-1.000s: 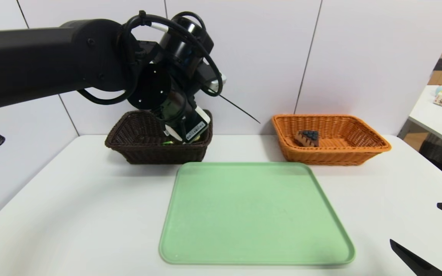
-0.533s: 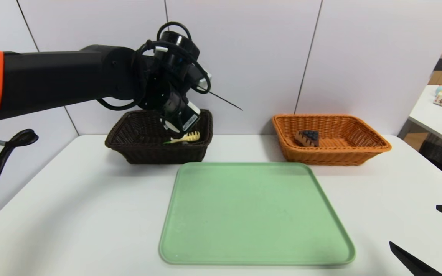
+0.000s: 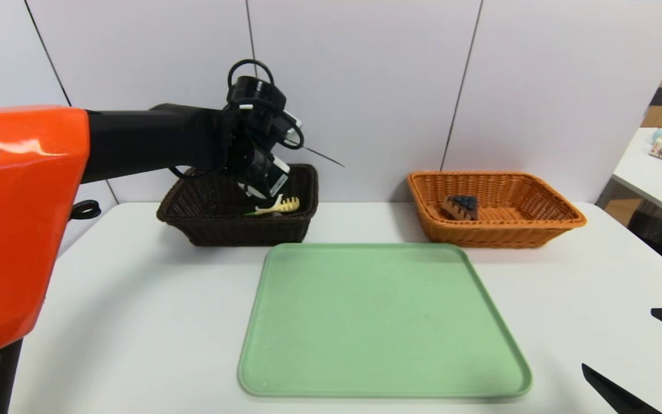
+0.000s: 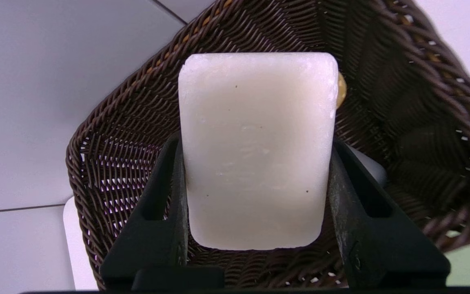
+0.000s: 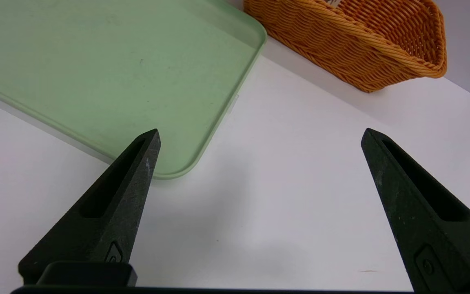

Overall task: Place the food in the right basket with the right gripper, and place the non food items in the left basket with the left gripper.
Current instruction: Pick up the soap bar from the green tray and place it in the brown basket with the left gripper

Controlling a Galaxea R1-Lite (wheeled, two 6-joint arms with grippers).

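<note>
left gripper point(image 4: 255, 192) was clamped on a white soap bar point(image 4: 255, 151), held over the dark left basket point(image 3: 216, 227). releasing from that height could bounce it off the comb point(image 3: 276, 206) or over the rim. right gripper point(image 5: 259, 134) sat spread wide and empty, parked near the tray point(image 5: 96, 69).

Left end effector point(image 4: 255, 143) deeper over dark basket point(image 3: 216, 221)

Soap bar point(image 4: 255, 151) hides brown basket point(image 4: 129, 134) floor — right gripper point(image 3: 653, 368) cut off by frame edge.
</note>
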